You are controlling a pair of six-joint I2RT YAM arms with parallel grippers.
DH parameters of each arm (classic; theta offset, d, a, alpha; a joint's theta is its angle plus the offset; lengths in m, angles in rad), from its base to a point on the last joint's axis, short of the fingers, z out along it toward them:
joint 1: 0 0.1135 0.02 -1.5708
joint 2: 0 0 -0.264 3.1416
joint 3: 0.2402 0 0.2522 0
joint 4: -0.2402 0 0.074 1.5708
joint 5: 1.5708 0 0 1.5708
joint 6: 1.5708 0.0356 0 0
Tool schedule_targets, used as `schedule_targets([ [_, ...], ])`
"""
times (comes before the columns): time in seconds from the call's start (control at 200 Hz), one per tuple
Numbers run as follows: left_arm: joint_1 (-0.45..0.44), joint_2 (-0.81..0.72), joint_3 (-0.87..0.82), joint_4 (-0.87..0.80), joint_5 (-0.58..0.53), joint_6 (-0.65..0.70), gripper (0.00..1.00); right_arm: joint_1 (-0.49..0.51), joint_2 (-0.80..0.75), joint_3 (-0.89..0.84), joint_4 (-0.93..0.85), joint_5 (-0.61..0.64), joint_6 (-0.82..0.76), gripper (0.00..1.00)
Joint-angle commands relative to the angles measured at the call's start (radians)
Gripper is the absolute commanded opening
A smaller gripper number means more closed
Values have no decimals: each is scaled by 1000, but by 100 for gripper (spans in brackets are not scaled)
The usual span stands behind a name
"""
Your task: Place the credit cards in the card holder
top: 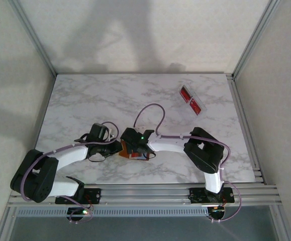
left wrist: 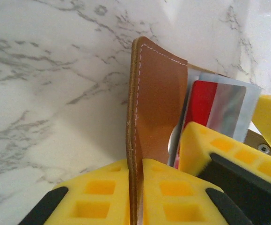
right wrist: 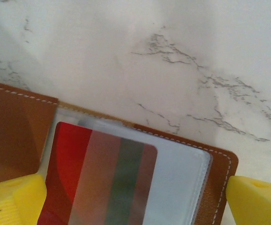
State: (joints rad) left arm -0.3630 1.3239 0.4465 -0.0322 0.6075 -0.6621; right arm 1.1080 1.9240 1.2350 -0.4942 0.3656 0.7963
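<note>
Left end effector [left wrist: 136,187] pinches wallet [left wrist: 156,103] flap | right end effector [right wrist: 133,206] spread | risk: flap slips, card [right wrist: 69,159] slides out

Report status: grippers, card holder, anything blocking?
Left gripper shut on card holder flap, raised. Right gripper open over red card at clear pocket; seated or not, can't tell. Two red cards wait in far tray. Nothing blocking.

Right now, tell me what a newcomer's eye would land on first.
The tan card holder at the table's near middle: the left gripper clamps its raised leather flap. A red card sits partly in its clear pocket, under the open right gripper. Far right, a clear tray holds two more red cards.
</note>
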Motion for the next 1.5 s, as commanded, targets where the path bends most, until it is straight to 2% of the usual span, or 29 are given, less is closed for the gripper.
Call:
schedule_targets([
  [0.0,-3,-12,-32,20,46,-23,12,20,24,30,-62,86,-9,99],
  [0.21,-21,1,-61,74,54,-68,0,21,21,25,-101,118,13,99],
  [0.631,-42,-88,-75,42,-79,-134,0,38,-70,-74,-115,147,48,99],
  [0.941,-45,-115,-82,37,-89,-175,0,50,-105,-103,-110,140,55,99],
  [1.166,-54,-144,-87,28,-98,-188,0,54,-172,-115,-18,58,35,99],
  [1.397,-55,-167,-104,45,-95,-213,0,55,-123,-101,19,-3,17,99],
  [1.497,-55,-167,-103,45,-81,-215,0,54,-89,-102,22,9,28,99],
])
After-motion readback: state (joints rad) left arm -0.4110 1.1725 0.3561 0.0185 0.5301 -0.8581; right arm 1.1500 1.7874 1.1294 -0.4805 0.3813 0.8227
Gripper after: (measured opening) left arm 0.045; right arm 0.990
